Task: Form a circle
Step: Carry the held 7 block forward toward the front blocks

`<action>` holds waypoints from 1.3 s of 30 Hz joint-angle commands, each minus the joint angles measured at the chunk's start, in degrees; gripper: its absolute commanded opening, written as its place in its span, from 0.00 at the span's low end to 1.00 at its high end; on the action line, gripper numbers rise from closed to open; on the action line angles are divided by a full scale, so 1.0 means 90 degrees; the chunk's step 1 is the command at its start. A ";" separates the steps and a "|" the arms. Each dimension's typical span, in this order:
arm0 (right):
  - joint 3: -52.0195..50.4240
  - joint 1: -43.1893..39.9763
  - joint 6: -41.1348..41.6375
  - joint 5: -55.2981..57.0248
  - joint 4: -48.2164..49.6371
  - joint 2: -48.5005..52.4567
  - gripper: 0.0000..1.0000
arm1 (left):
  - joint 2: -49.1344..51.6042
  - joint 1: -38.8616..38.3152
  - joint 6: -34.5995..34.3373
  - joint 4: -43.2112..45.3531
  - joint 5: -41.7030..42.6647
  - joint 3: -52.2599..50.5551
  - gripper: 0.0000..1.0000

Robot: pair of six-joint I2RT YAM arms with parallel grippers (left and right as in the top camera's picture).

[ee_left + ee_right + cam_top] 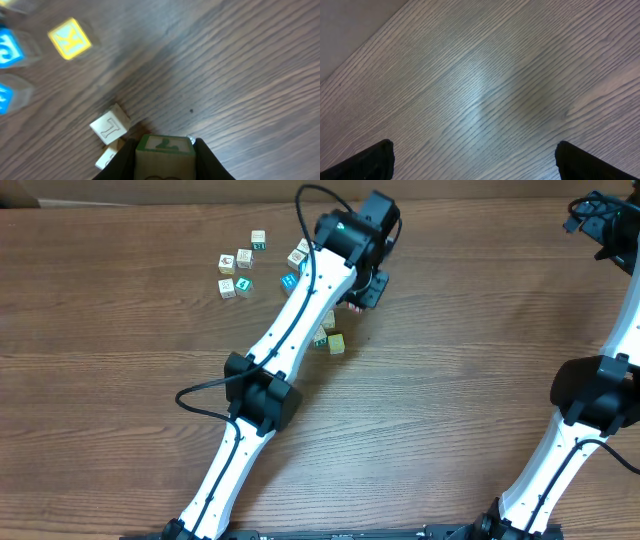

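My left gripper (368, 288) reaches over the far middle of the table. In the left wrist view it (165, 146) is shut on a small cube with a green-framed top (164, 144), held well above the wood. A white letter cube (107, 126) and a second white cube (107, 159) lie right beside the left finger. The circle (228, 287) is a tight cluster of tiny white, teal-marked and yellowish cubes at the far left, apart from the gripper. My right gripper (475, 160) stands open over bare wood, at the far right edge (600, 225).
Loose cubes lie around the left arm: a yellow one (70, 39), blue ones (7, 47), two by the forearm (298, 256), and an olive one (336, 343) under it. The left arm's cable (205, 405) loops over the table.
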 commanded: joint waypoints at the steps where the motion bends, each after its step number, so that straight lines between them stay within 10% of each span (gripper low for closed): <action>1: 0.0080 0.0017 0.0002 0.0044 0.0019 -0.0085 1.00 | -0.0046 -0.0049 0.0425 0.0216 -0.0022 -0.0432 0.20; 24: 0.0080 0.0017 0.0002 0.0044 0.0019 -0.0085 1.00 | -0.0046 -0.0070 0.1273 0.1622 -0.0359 -0.2346 0.22; 39: 0.0080 0.0017 0.0002 0.0044 0.0019 -0.0085 1.00 | -0.0046 -0.0073 0.1311 0.1802 -0.0665 -0.2414 0.40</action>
